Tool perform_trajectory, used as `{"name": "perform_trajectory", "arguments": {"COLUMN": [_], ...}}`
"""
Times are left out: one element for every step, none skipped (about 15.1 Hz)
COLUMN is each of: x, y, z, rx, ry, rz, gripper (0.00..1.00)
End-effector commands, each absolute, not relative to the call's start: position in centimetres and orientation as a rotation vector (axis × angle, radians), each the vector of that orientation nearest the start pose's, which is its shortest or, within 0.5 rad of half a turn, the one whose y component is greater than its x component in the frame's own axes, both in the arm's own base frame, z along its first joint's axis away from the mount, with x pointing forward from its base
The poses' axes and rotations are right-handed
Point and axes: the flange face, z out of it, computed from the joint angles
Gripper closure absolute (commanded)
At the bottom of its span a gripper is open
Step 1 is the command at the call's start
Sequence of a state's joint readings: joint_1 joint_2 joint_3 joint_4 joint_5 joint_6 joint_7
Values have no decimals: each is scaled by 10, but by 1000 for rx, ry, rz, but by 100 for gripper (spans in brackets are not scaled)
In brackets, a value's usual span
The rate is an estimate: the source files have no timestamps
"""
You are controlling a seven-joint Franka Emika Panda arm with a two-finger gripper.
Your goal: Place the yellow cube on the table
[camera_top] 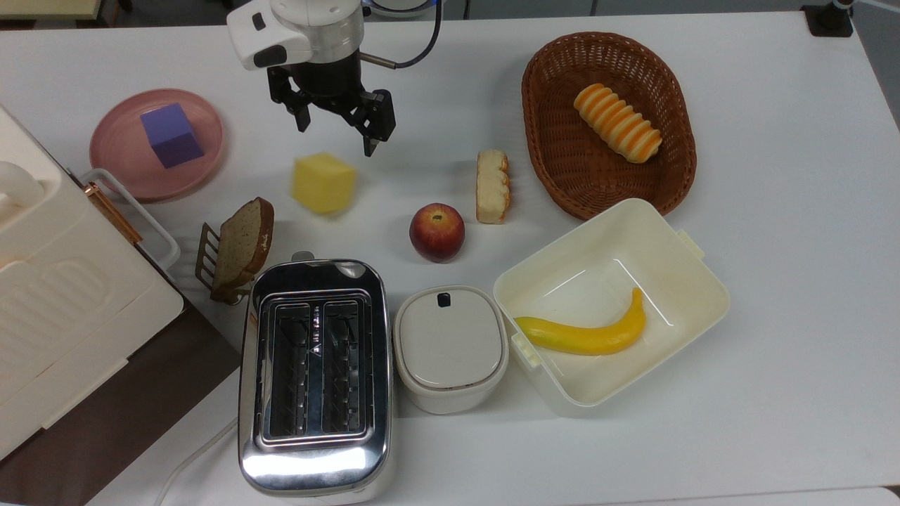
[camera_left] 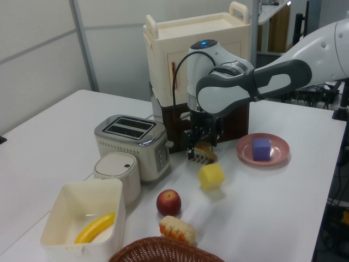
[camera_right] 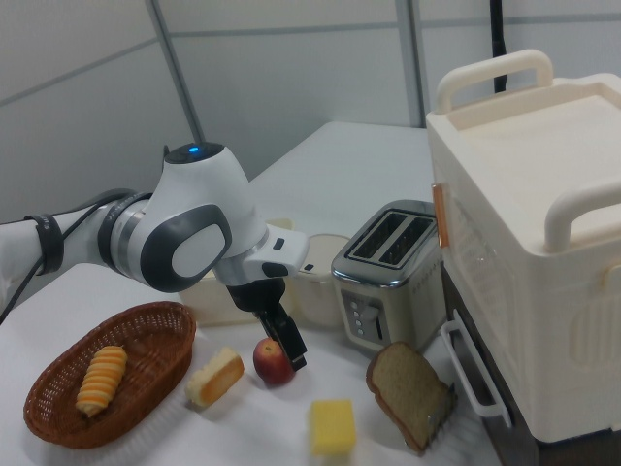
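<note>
While my fingers (camera_top: 334, 128) hang spread and empty above the large flat white table (camera_top: 773, 211), the plain matte bright-yellow cube (camera_top: 323, 183) sits free of them. It is on bare tabletop in the top view, just below my fingers and well apart from the round pink plate (camera_top: 119, 165) that carries the small purple cube (camera_top: 171, 135). In the left view the yellow cube (camera_left: 211, 176) looks slightly blurred and tilted, so I judge it may not have settled; being soft and foam-like, it could bounce or roll a little. The nearest thing it could bump is the slice of brown bread in its small rack (camera_top: 239, 246), towards the top view's lower left, then the red apple (camera_top: 436, 232) on the other side; neither touches it now. The chrome toaster (camera_top: 314, 372) stands further off. In the right view my fingers (camera_right: 281, 338) hang beside the apple (camera_right: 273, 360) and above the cube (camera_right: 333, 425), so I judge the main risk to be mine: coming down or sweeping sideways could knock the cube or catch the piece of bread roll (camera_top: 492, 185). Rising straight up looks safest. By my judgement the placing is as good as done, provided the cube stays off the plate.
</note>
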State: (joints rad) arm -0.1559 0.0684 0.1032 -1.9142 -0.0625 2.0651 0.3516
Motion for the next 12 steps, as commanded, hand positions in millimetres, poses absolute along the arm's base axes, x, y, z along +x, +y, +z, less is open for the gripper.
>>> {"name": "perform_trajectory", "arguments": {"x": [581,581,582,583,584,582,577,573,568,567,567,564], "y": [-34,-34,-33,-33,-33,-31,-30,-24,-11,5,21,38], "z": [478,478,482,497,512,529,551,570,590,601,604,608], "rx": [-3117,-3115,-3115,-3115,-3112,-3114,-3113,-3120,-3126,-3130,-3135,-3149], "ry": [619,627,625,644,661,665,669,650,615,570,527,473], "rz": [-146,-149,-154,-136,-126,-105,-95,-83,-101,-128,-139,-155], "gripper": [0,0,0,0,0,0,0,0,0,0,0,0]}}
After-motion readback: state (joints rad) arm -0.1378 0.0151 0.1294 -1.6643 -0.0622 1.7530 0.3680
